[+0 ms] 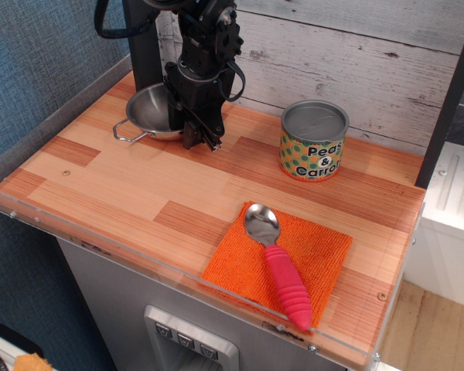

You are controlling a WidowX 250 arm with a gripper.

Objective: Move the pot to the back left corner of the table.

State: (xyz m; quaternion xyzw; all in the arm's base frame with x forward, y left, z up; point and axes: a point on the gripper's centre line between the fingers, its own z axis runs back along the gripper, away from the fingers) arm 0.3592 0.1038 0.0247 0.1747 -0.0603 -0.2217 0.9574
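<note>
Pot [149,114]: small, shiny stainless steel, bowl-shaped, wider than deep, mouth open upward, inner wall reflecting pale grey. One thin wire loop handle visible, sticking out from rim toward front left, low over wood; opposite handle hidden behind arm. Long axis, taken through visible handle and bowl, running front left to back right. Upright on table [124,185], near back left corner, close to dark upright post at rear and well apart from front edge.

Gripper [200,133] black, pointing downward, tips low over wood just right of pot, right part of rim covered by it. Whether fingers clamp rim or merely stand beside it: cannot tell, jaws seen edge-on and dark against dark body. Cable loop curling at right side of wrist.

Tabletop of plank-pattern strips, light and reddish-brown, bounded by clear acrylic rim along left and front.

Can [314,141] labelled "Peas & Carrots", cylindrical, green and orange dots, grey lid, upright toward back right, well apart from pot. Orange cloth [321,251] flat at front right, near front rim. Spoon [277,263] on cloth, metal bowl toward back left, pink ribbed handle toward front right, tip reaching cloth's front edge. Whitewashed board wall behind; blue textured wall at left.
</note>
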